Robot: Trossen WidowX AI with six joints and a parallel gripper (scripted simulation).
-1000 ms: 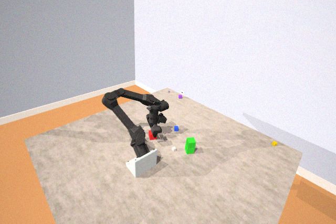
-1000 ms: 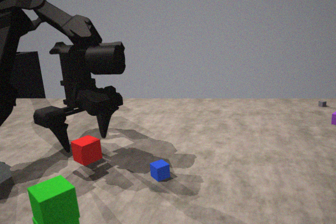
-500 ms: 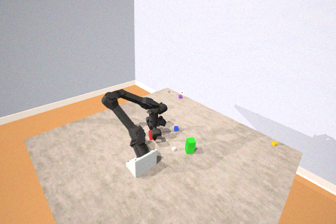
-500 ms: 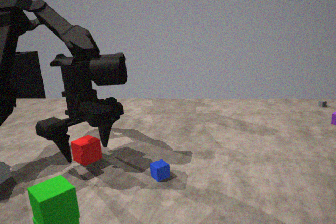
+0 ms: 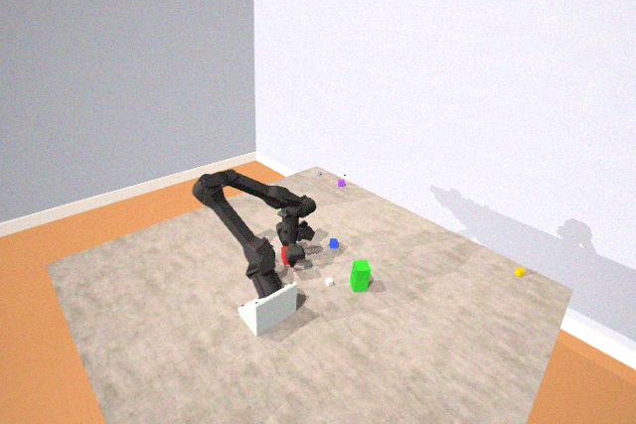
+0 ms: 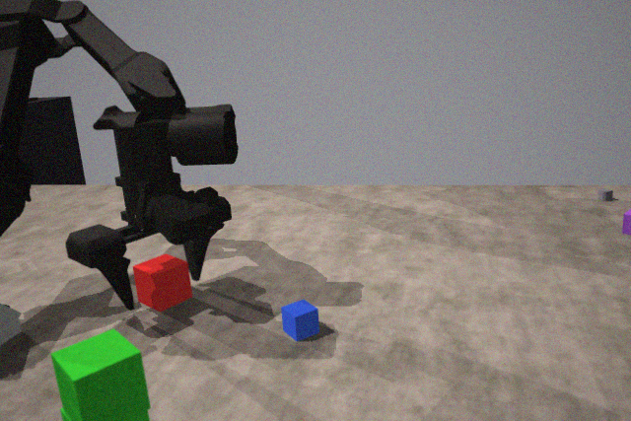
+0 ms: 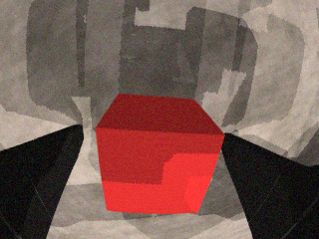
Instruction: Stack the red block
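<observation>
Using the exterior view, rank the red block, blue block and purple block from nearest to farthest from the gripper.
1. Red block: on the mat between the open gripper fingers.
2. Blue block: on the mat to the right of the gripper.
3. Purple block: far off at the right edge.

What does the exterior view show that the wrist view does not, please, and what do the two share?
Only the exterior view shows the green tower, the blue block, a purple block and the arm above the end effector. Only the wrist view looks straight down between the fingers. Both show the red block on the mat between the open, empty fingers.
</observation>
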